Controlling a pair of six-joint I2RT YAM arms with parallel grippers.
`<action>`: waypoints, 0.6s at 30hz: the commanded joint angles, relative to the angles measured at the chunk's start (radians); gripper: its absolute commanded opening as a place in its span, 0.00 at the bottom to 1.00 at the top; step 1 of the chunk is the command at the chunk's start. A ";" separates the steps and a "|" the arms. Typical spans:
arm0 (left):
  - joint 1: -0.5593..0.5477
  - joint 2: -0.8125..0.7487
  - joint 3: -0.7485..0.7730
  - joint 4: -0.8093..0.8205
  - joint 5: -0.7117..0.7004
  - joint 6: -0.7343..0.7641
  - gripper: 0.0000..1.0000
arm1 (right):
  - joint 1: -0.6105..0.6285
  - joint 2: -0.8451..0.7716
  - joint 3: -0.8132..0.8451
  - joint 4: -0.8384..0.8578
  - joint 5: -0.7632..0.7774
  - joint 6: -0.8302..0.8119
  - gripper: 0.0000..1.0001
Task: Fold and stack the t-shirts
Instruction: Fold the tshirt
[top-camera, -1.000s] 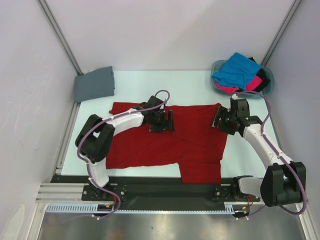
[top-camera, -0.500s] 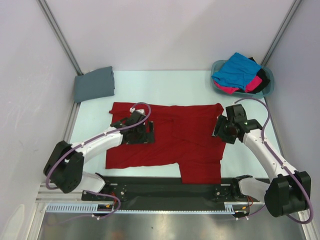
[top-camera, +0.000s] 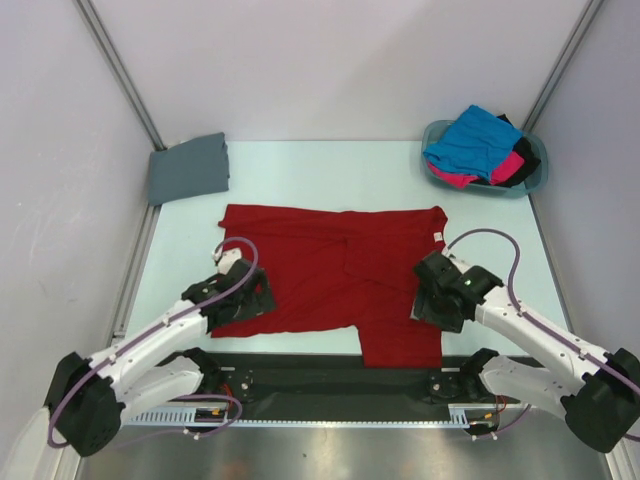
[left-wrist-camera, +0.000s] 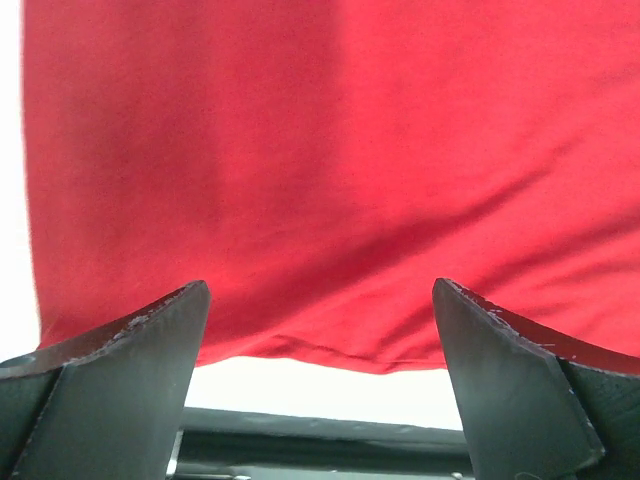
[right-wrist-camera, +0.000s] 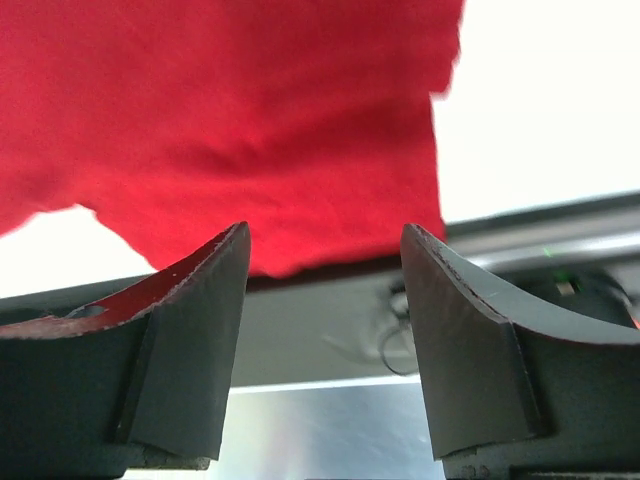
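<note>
Black fingers of the left gripper stand as wide apart as they go, with nothing between them. They hover just above the near hem of the red t-shirt, close to its left corner. The right gripper is parted too, somewhat less widely, and is likewise empty. It hangs over the shirt's near right corner, where the cloth runs past the table edge onto the black rail.

Seen from above, the left gripper and right gripper flank the red t-shirt, which lies spread in the middle of the table with a fold line crossing it.

The likely trouble is an uneven pinch. If one claw catches the hem and the other closes on air or on a single layer, the lift would drag the cloth askew and wrinkle the fold. The overhanging corner could also snag on the rail.

A grey t-shirt sits folded at the far left corner. At the far right, a teal basket holds a blue t-shirt, a pink t-shirt and a black t-shirt in a heap.

The table is pale mint and smooth, enclosed by plain white walls.
</note>
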 joint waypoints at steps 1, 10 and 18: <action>0.002 -0.096 -0.041 -0.103 -0.099 -0.126 1.00 | 0.077 -0.013 -0.005 -0.133 0.123 0.131 0.67; 0.002 -0.084 -0.031 -0.246 -0.246 -0.320 1.00 | 0.166 0.037 0.032 -0.227 0.200 0.224 0.71; 0.005 0.160 0.066 -0.271 -0.265 -0.295 1.00 | 0.160 0.072 0.026 -0.157 0.182 0.192 0.76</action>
